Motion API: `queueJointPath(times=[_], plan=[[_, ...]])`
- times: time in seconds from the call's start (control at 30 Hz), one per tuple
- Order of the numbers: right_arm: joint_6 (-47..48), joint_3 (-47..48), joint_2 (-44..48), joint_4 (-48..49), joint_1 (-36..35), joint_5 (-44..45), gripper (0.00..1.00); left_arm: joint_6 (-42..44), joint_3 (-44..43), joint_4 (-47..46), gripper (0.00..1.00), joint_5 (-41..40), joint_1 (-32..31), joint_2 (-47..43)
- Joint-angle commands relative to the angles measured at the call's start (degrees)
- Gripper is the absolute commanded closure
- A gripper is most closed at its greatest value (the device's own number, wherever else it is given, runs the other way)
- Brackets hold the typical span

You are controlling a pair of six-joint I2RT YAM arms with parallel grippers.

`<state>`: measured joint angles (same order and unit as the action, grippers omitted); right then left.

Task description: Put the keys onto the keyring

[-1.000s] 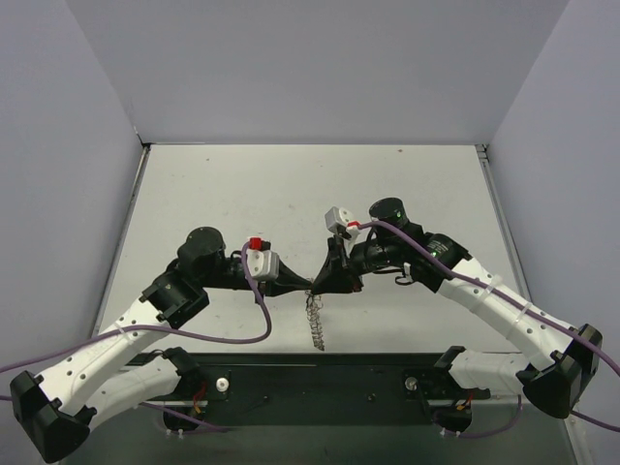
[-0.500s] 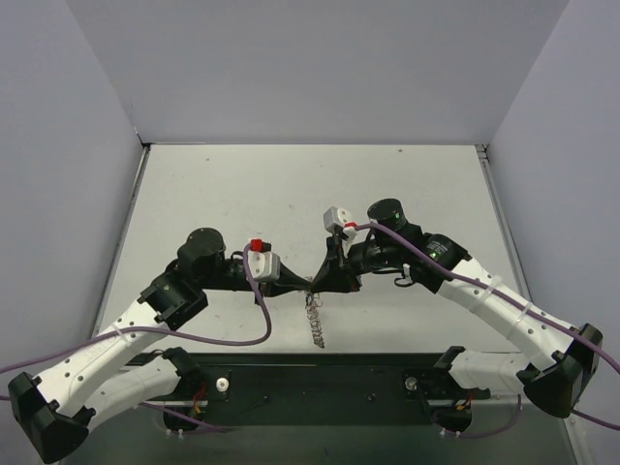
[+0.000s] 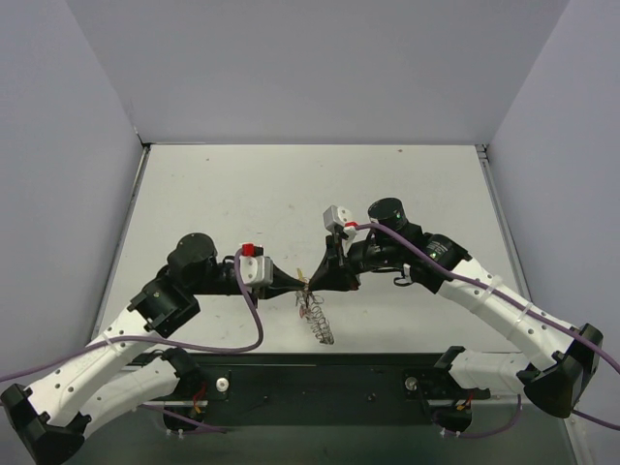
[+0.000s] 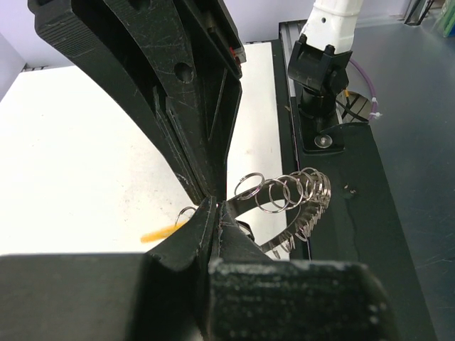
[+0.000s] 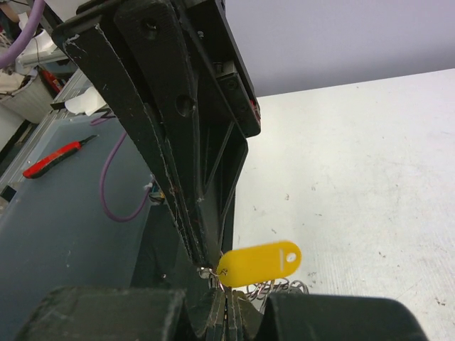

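Two pincers of mine meet tip to tip above the table [image 3: 407, 184]. My left pincer [image 4: 215, 204] is pressed together, clamped on the small loop of the yellow key tag, just beside the keyring's held end. My right pincer [image 5: 212, 266] is closed too, pinching one end of the keyring, whose silvery coils droop away from the tips.

Left of the keyring [image 4: 288, 193], fingers [image 4: 188, 240] of the left gripper [image 4: 215, 204] hide most of the yellow key tag [image 4: 158, 233]; from the right wrist, that tag covers the keyring.
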<state>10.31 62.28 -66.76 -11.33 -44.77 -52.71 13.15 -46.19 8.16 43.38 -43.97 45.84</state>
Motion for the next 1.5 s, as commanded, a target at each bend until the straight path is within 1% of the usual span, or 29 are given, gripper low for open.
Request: queueJointPath(times=[0.0,0.23,0.6,0.73,0.87,0.97,1.0,1.07,1.1,1.2,1.23,1.33,1.47], plan=[[0.59,1.97,1.28,3.16,0.30,1.29,1.00,-0.49,-0.91,-0.87,1.00,1.71,-0.86,-2.25],[-0.11,0.56,3.30,6.05,0.48,1.90,1.00,-0.93,-0.12,-1.04,1.00,1.10,-0.86,-2.95],[-4.33,-1.72,4.97,13.00,0.65,1.30,1.00,-3.04,1.81,-3.50,1.00,0.22,-1.03,-3.83],[-4.86,-1.99,5.24,13.70,0.65,1.03,1.00,-3.74,2.16,-5.00,1.00,0.04,-1.56,-3.05],[-5.21,-2.25,5.59,14.50,0.65,1.12,1.00,-3.30,1.02,-3.51,1.00,0.04,-1.91,-2.25],[-5.21,-2.34,5.77,14.76,0.65,1.29,1.00,-3.21,0.93,-2.63,0.87,-0.48,-1.91,-2.51],[-5.29,-2.43,5.85,15.11,0.65,1.29,1.00,-3.04,1.02,-2.45,0.80,-0.92,-2.00,-2.95],[-5.65,-2.60,6.12,15.55,0.65,1.20,1.00,-3.04,1.11,-2.36,0.73,-1.45,-2.00,-3.57],[-5.65,-2.69,6.20,15.81,0.65,1.12,1.00,-2.95,1.37,-2.19,0.68,-2.06,-1.91,-4.18],[-5.82,-3.04,6.56,16.60,0.65,0.94,1.00,-2.78,1.63,-2.19,0.60,-3.03,-2.00,-5.50],[-5.91,-3.13,6.64,16.87,0.65,0.77,1.00,-2.78,1.90,-2.27,0.55,-3.38,-2.00,-5.76],[-6.35,-3.57,6.91,17.92,0.56,0.06,1.00,-3.04,1.98,-2.54,0.50,-4.61,-2.00,-6.64],[-6.18,-3.83,7.17,18.36,0.56,-0.11,1.00,-5.58,1.03,-3.77,0.46,-8.39,-2.00,-7.26]])
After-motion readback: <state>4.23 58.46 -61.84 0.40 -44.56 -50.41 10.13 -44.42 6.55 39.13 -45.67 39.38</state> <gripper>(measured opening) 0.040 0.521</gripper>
